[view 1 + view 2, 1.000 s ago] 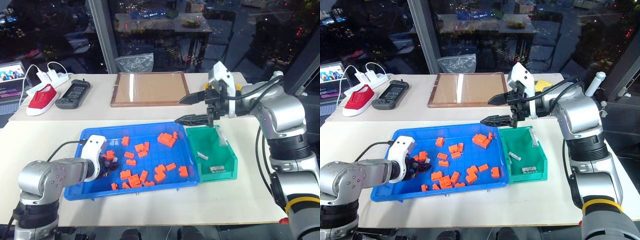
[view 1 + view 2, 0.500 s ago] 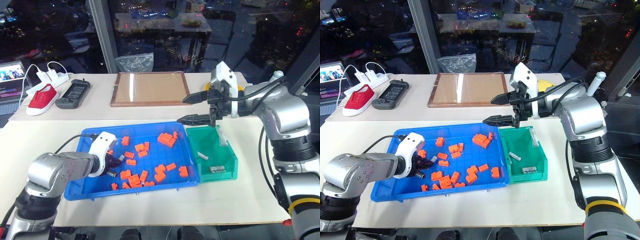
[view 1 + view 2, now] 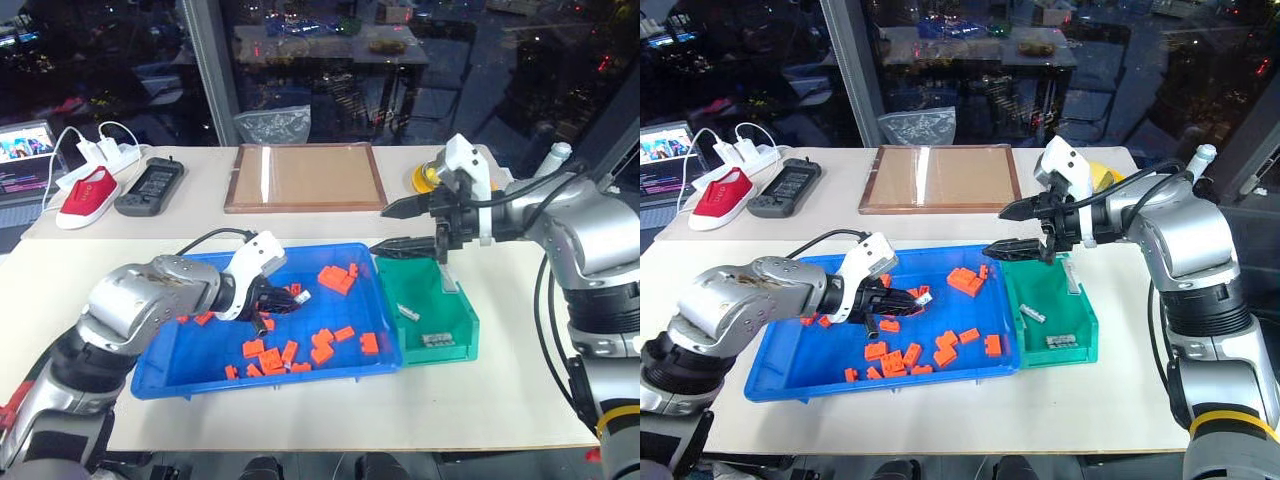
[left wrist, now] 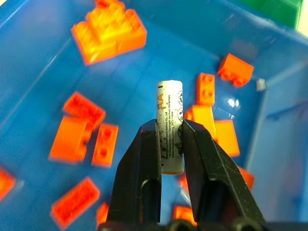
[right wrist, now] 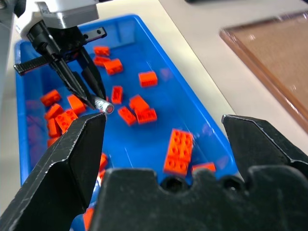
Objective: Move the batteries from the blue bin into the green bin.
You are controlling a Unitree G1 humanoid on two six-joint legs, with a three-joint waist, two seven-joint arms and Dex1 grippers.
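Note:
Over the middle of the blue bin [image 3: 200, 345], my left gripper [image 3: 290, 298] is shut on a battery [image 4: 169, 120], a pale-wrapped cylinder that sticks out past the black fingertips [image 4: 144, 139]. It hangs a little above the scattered orange blocks [image 3: 335, 278]. The right wrist view shows the same battery [image 5: 103, 105] end-on. The green bin [image 3: 400, 282] sits against the blue bin's right side and holds small batteries [image 3: 433, 340]. Above the green bin's far left corner my right gripper [image 3: 382, 230] hovers open and holds nothing.
A brown wooden-framed board [image 3: 305, 177] lies behind the bins, with a yellow dish [image 3: 430, 177] to its right. At the far left are a red shoe [image 3: 85, 195], a black device [image 3: 147, 185] and white chargers [image 3: 100, 155].
My left gripper closed on a battery at the blue bin's left side, lifted it and swung right toward the bin's middle, rolling the wrist. The right gripper drifted slightly right, still open.

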